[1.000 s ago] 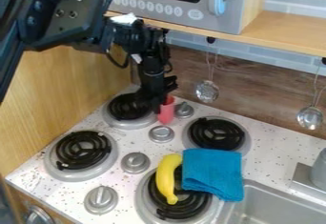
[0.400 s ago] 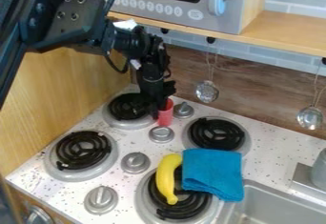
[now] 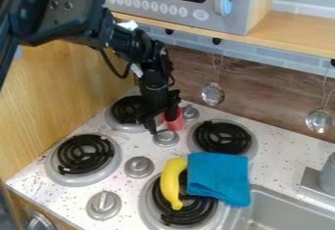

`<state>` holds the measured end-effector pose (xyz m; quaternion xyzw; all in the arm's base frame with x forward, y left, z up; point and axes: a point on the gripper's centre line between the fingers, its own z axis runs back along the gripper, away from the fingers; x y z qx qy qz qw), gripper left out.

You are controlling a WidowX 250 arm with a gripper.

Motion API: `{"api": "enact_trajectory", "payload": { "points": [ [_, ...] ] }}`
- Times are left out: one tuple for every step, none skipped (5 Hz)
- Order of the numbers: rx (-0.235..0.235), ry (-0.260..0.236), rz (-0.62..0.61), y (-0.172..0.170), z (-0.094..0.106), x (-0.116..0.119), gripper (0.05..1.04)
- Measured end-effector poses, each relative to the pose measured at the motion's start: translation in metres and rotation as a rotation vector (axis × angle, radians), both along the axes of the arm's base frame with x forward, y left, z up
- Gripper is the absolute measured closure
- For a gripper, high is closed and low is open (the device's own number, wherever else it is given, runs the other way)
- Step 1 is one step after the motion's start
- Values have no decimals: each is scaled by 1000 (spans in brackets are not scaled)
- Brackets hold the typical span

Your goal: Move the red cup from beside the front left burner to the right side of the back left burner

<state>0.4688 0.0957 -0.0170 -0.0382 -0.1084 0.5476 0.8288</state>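
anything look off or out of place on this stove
Yes: a banana and part of a blue cloth lie on one burner, an odd spot for food and fabric. The red cup by the hand also looks slightly tilted.

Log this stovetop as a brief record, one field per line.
Gripper: fingers parted, at the red cup
Red cup: on the stovetop, partly hidden by the gripper
Banana: lying on a black coil burner, against the cloth
Blue cloth: folded, partly over the same burner, reaching the sink
Microwave: on the wooden shelf
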Motion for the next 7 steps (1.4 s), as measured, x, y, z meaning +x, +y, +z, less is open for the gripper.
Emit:
{"api": "enact_trajectory", "payload": {
  "points": [
    [-27,-41,-16,-1,26,-10,75],
    [-48,-86,4,11,49,-11,79],
    [-79,-90,0,9,52,-15,79],
    [-87,-120,-18,12,78,-30,79],
    [-49,-101,-73,24,104,-67,79],
    [3,38,-198,24,113,-105,79],
    [150,204,-304,33,121,-156,79]
  ]
}}
